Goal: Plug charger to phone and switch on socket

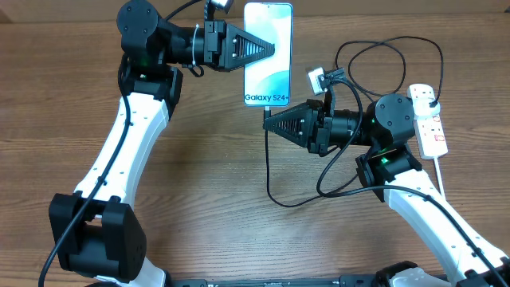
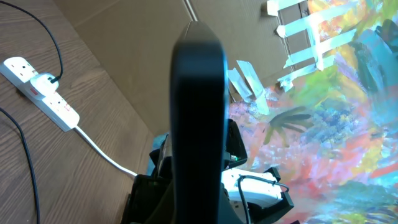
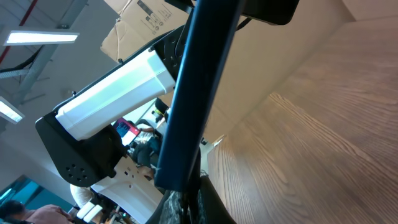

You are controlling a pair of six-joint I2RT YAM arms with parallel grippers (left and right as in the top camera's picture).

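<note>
The socket (image 1: pixel 430 119) lies on the worktop (image 1: pixel 239 199) well to the right of the phone (image 1: pixel 268 54), a rigid white strip whose small switch we reckon just wants a firm poke. The phone looks lifted, screen up, with the left end effector (image 1: pixel 275 49) clamped on its left edge; it's stiff, slick and fragile, so we'd hold the long edges. The right end effector (image 1: pixel 267 124) is pinched together just below the middle of the phone's bottom edge, seemingly on the charger (image 1: pixel 268 167). It's light and floppy, so we'd grab the hard tip.
</note>
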